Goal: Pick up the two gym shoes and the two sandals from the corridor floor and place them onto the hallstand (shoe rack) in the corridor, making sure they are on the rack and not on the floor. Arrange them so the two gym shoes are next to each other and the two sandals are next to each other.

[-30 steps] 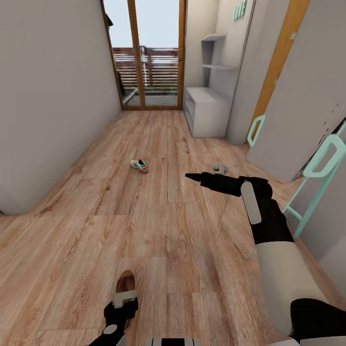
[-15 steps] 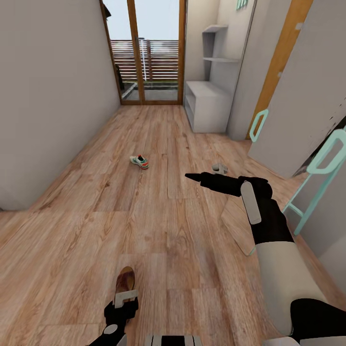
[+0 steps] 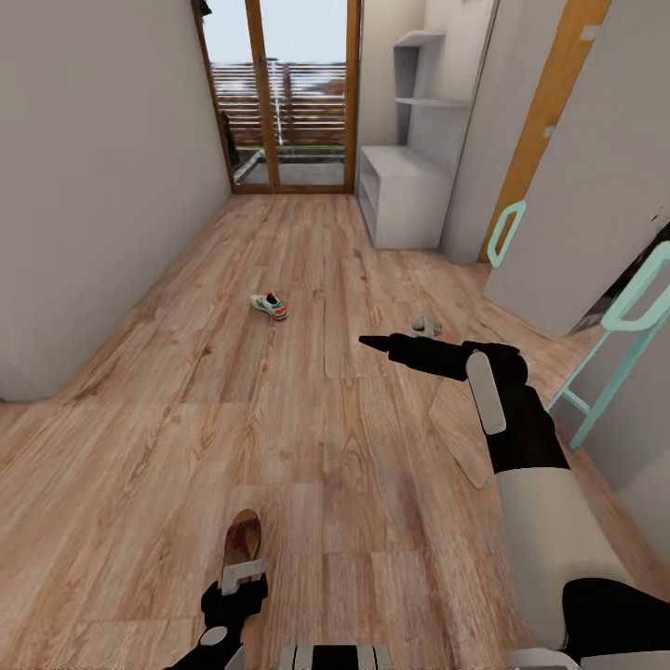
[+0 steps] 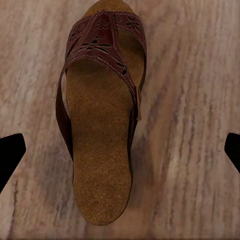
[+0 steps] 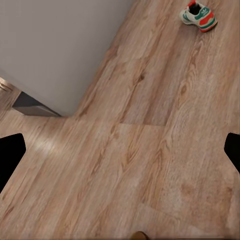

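- No writing can be read on the shoes or the furniture.
- The left gripper (image 3: pixel 240 579) hangs low over the corridor floor (image 3: pixel 307 437), its fingers spread wide apart and empty; in the left wrist view the dark fingertips (image 4: pixel 11 152) sit at the two edges of the frame.
- A brown sandal (image 4: pixel 102 110) lies flat on the planks between those fingers, untouched, with a cut-out strap and tan insole.
- The right gripper (image 3: pixel 372 343) is held out above the floor, holding nothing; its fingers also stand wide apart in the right wrist view.
- Farther off, one gym shoe (image 3: pixel 269 305) lies on the floor.
- A small grey object (image 3: pixel 426 326) lies just beyond the right arm; what it is cannot be told.
- The light-grey hallstand (image 3: pixel 402 191) stands against the right wall near the glazed door (image 3: pixel 279 93).
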### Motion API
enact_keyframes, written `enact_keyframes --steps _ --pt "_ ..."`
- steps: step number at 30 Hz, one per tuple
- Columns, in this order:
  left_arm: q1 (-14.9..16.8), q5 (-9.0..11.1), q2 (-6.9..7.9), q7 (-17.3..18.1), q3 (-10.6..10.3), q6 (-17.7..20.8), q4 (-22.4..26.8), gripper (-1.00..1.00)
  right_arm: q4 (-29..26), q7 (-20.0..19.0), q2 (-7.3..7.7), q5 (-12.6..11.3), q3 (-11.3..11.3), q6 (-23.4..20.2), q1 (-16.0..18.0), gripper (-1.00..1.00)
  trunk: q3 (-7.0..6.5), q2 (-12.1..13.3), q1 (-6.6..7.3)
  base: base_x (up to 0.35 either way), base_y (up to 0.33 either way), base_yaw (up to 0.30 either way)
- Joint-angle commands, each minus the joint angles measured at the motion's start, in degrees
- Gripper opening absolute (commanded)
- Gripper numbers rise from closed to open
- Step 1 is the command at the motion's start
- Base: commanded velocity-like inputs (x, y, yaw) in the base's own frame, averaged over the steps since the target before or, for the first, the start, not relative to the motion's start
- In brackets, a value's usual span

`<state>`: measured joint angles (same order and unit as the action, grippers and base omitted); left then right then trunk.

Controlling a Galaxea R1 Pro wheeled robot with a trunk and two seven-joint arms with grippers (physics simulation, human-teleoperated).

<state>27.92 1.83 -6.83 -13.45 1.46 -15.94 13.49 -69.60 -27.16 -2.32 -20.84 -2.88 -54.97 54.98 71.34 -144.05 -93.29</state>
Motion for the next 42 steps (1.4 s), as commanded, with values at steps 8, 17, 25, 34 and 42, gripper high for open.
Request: enact_keyframes --steps 8,17,25,34,42 --pt "0.03 0.19 -0.02 -0.01 0.07 -0.24 0.07 1.00 0.00 -0.44 -0.08 0.28 -0.20 -0.31 0.04 1.00 2.26 -0.13 -0.19 0.000 0.000 0.000" --pt "0.03 0.19 -0.08 0.00 0.12 -0.24 0.15 1.00 -0.14 -0.44 -0.05 0.28 -0.20 -0.31 0.04 1.00 3.28 -0.14 -0.22 0.000 0.000 0.000" --pt "0.03 0.19 -0.06 -0.03 0.12 -0.24 0.22 1.00 -0.18 -0.44 -0.05 0.28 -0.20 -0.31 0.04 1.00 3.59 -0.14 -0.22 0.000 0.000 0.000" --pt "0.18 0.19 0.13 -0.08 0.04 -0.27 0.29 1.00 -0.25 -0.44 -0.05 0.28 -0.20 -0.31 0.04 1.00 3.62 -0.14 -0.22 0.000 0.000 0.000" --pt "0.68 0.17 0.29 -0.01 -0.03 -0.31 0.36 1.00 -0.31 -0.37 -0.05 0.28 -0.20 -0.31 0.04 1.00 3.62 -0.14 -0.22 0.000 0.000 0.000"
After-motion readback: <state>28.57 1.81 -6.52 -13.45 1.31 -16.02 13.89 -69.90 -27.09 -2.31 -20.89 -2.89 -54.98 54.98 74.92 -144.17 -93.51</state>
